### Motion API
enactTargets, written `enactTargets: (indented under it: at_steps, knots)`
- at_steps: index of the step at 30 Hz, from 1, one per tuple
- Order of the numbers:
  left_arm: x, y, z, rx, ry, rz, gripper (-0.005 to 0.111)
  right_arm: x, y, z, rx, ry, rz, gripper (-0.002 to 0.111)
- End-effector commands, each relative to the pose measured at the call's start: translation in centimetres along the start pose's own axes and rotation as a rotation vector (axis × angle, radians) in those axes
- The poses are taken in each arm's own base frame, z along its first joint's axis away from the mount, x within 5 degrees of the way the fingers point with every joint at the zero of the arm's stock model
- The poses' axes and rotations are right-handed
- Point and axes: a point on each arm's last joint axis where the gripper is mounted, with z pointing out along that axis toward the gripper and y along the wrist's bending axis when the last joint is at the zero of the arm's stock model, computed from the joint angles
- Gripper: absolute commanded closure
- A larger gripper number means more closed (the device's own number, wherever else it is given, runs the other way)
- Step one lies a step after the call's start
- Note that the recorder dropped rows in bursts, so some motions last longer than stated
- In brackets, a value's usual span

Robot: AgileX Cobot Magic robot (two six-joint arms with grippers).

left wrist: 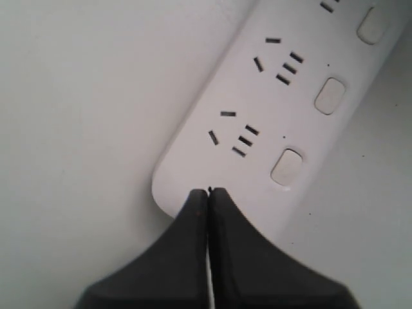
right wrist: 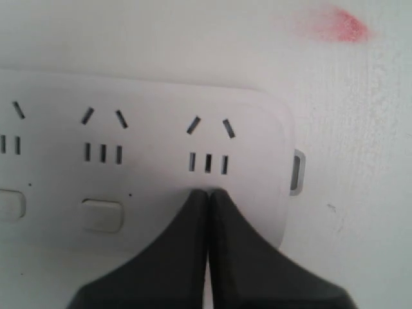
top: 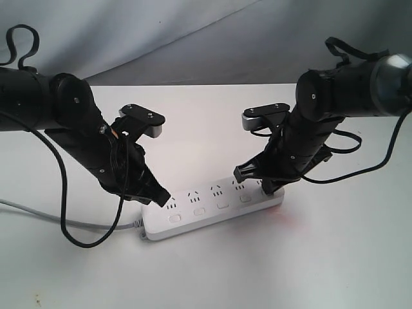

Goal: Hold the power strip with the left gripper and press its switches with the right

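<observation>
The white power strip lies flat on the table, its grey cord trailing left. Its switches run along the near edge. My left gripper is shut, its tips just above the strip's cord end beside the first socket set; the first switch lies just to one side. My right gripper is shut too, tips on the far end under the last socket set. Its fingers hide that end's switch; the neighbouring switch shows.
The white table carries a faint red smear just beyond the strip's right end. Black cables loop from the left arm down to the table near the cord. A grey backdrop rises behind.
</observation>
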Motion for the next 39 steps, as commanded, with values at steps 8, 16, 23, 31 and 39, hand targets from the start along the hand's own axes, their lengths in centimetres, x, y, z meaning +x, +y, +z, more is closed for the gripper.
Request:
enactTargets:
  at_steps: [8, 16, 23, 31, 39]
  knots:
    - [-0.2, -0.2, 0.0, 0.000, -0.005, -0.002, 0.107, 2.3, -0.8, 3.2, 0.033, 0.151, -0.008, 0.108]
    - [-0.1, -0.2, 0.0, 0.002, -0.001, -0.003, 0.107, 2.8, 0.5, 4.6, 0.069, 0.131, -0.038, 0.108]
    - [-0.1, -0.2, 0.0, 0.003, 0.002, -0.003, 0.107, 1.1, 1.5, 0.4, 0.055, -0.016, -0.055, 0.108]
    - [-0.1, -0.2, 0.0, 0.002, 0.000, -0.003, 0.107, 0.0, 2.6, -5.8, -0.030, -0.231, -0.071, 0.108]
    - [0.0, -0.2, 0.0, 0.003, 0.004, -0.003, 0.107, 0.7, 3.4, -3.8, -0.119, -0.112, -0.067, 0.108]
